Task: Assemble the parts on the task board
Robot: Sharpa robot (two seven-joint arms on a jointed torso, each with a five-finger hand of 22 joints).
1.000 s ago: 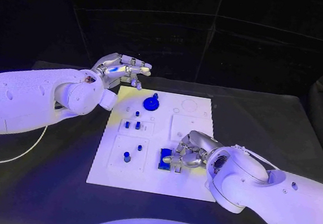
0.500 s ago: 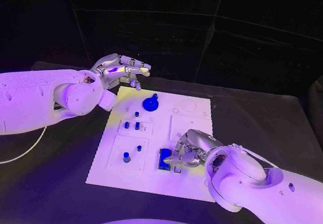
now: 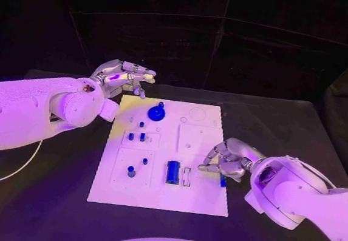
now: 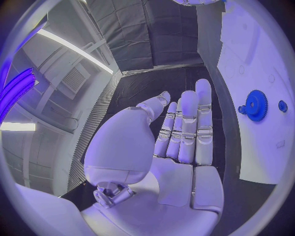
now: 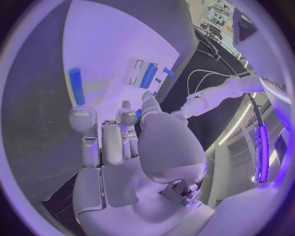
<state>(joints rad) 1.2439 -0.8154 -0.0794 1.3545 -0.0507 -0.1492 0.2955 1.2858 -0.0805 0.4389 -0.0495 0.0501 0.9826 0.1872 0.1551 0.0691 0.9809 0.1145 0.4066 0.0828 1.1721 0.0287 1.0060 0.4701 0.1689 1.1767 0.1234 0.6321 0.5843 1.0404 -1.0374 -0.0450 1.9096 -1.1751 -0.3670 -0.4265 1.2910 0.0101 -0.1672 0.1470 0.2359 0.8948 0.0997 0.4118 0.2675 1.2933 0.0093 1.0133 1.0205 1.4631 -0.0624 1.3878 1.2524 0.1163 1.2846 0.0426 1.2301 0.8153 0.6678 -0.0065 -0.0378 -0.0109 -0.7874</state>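
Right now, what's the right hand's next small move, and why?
Probably ease the right hand toward the blue cylinder and close on it. The cylinder lies loose at the task board's right edge, just past the fingertips. The hand seems empty, and the slot beside the blue bar looks unfilled.

Gear point(image 3: 156, 113) at task board's point(image 3: 158, 198) far end, bar point(image 3: 172, 172) nearer.
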